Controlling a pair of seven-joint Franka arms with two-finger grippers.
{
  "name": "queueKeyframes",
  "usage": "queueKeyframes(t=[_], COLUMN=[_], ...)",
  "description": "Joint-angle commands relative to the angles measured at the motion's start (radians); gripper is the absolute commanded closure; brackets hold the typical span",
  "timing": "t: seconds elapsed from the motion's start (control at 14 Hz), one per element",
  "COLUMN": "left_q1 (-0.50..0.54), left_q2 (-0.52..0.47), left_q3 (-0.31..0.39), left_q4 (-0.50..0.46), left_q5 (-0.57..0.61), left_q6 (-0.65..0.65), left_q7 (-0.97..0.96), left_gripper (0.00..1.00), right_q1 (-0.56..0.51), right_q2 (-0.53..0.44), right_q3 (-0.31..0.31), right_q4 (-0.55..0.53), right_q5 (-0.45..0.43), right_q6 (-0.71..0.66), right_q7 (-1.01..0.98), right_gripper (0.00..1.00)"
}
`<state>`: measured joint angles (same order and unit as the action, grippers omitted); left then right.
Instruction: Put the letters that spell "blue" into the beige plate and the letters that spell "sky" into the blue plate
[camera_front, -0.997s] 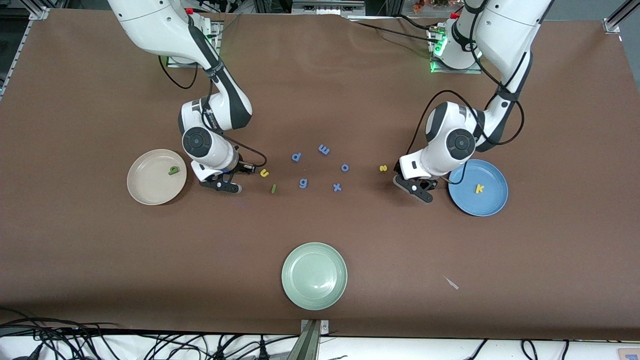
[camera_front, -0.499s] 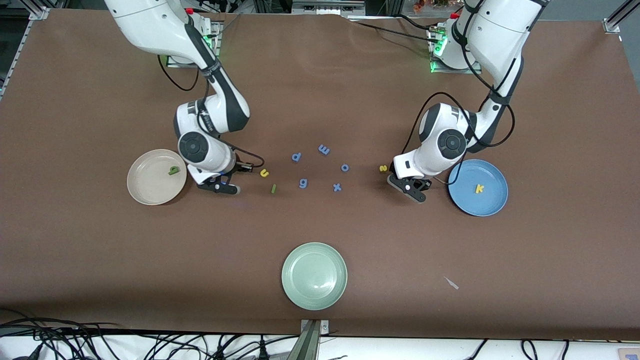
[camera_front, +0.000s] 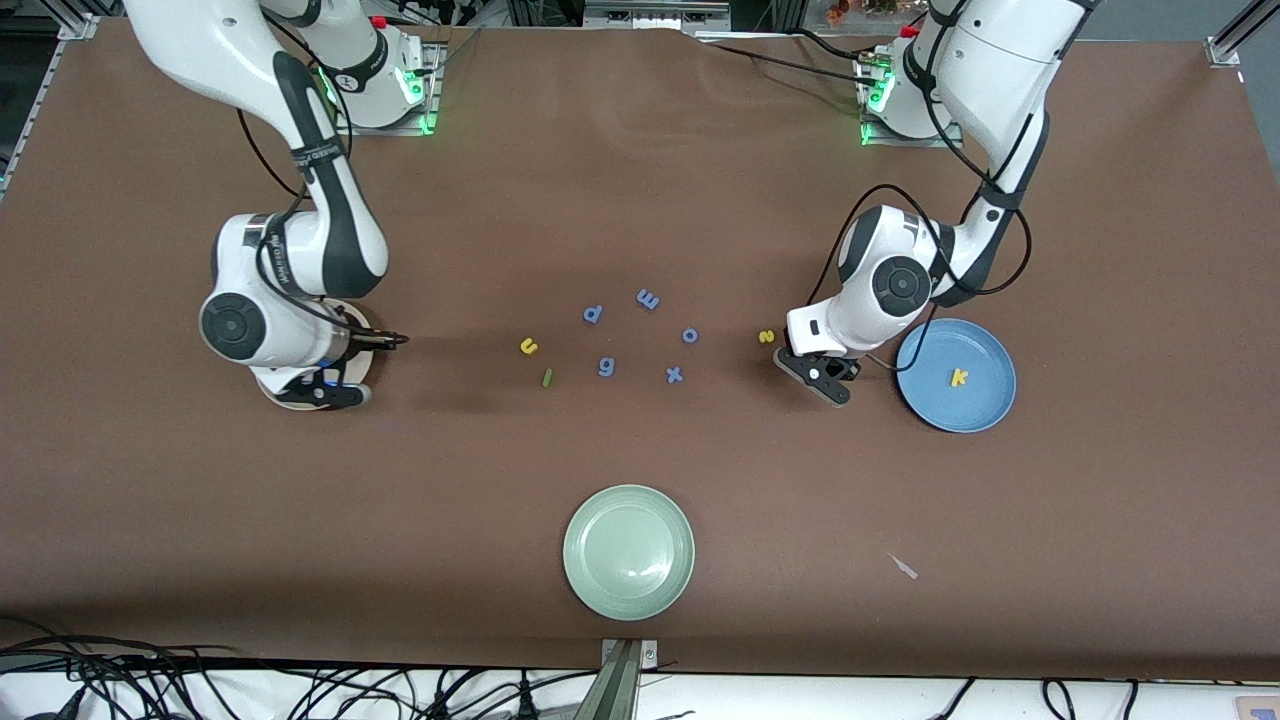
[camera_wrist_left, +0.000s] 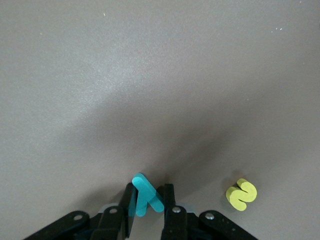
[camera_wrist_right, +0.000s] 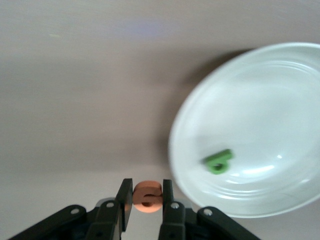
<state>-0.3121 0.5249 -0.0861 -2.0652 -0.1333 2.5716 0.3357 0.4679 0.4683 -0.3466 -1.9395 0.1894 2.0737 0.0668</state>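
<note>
I see my left gripper (camera_wrist_left: 149, 207) pinching the teal y (camera_wrist_left: 145, 194) over the table, the yellow s (camera_wrist_left: 241, 194) at its three o'clock. My right gripper (camera_wrist_right: 146, 202) clamps the orange e (camera_wrist_right: 147, 195) at the beige plate (camera_wrist_right: 280, 100) rim; the green b (camera_wrist_right: 218, 161) lies inside.

In the front view the right arm covers most of the beige plate (camera_front: 268, 392); only a thin edge peeks out. The green b (camera_wrist_right: 218, 162) on it is hidden there and looks fuzzy in the right wrist view, where the plate's edge is cut off. The left gripper (camera_front: 822, 380) hides the teal y (camera_wrist_left: 146, 200) from the front camera.
</note>
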Motion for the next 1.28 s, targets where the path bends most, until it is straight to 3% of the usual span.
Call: queueKeyframes(t=[0.0,0.07,0.14,0.21,0.43,0.64,0.85,0.93,1.0,1.07,1.21], left_q1=[0.03,0.053,0.085,0.112,0.204,0.287,0.309,0.307,0.307,0.307,0.298], left_q2=[-0.026,-0.057,-0.089,-0.123,-0.163,-0.158,-0.145,-0.143,-0.144,-0.144,-0.149], left_q3=[0.005,0.005,0.005,0.005,0.014,0.019,0.019,0.019,0.019,0.019,0.016], left_q4=[0.002,0.005,0.005,0.002,-0.015,-0.019,-0.019,-0.019,-0.018,-0.016,-0.016], left_q5=[0.018,0.018,0.018,0.02,0.046,0.106,0.106,0.106,0.106,0.106,0.101], left_q6=[-0.017,-0.065,-0.115,-0.161,-0.234,-0.234,-0.225,-0.225,-0.225,-0.225,-0.228], left_q7=[-0.003,0.0,0.005,0.023,0.175,0.267,0.287,0.284,0.275,0.272,0.267], left_gripper=[1.0,1.0,1.0,1.0,1.0,1.0,1.0,0.88,0.46,0.33,0.33], right_q1=[0.008,0.005,-0.001,-0.003,0.03,0.119,0.25,0.268,0.288,0.307,0.351], right_q2=[0.027,0.041,0.044,0.041,0.013,0.027,0.087,0.098,0.11,0.121,0.139], right_q3=[-0.064,-0.083,-0.084,-0.083,-0.068,-0.061,-0.063,-0.061,-0.061,-0.061,-0.061], right_q4=[-0.013,-0.013,-0.013,-0.009,0.0,0.042,0.092,0.1,0.111,0.116,0.117], right_q5=[-0.002,-0.002,-0.001,-0.001,0.011,0.037,0.169,0.208,0.238,0.258,0.291], right_q6=[0.005,0.012,0.022,0.019,0.003,0.028,0.094,0.117,0.14,0.153,0.199], right_q7=[-0.079,-0.097,-0.096,-0.096,-0.036,0.175,0.396,0.454,0.512,0.56,0.657], right_gripper=[0.97,0.88,0.41,0.03,0.0,0.0,0.0,0.0,0.0,0.0,0.0])
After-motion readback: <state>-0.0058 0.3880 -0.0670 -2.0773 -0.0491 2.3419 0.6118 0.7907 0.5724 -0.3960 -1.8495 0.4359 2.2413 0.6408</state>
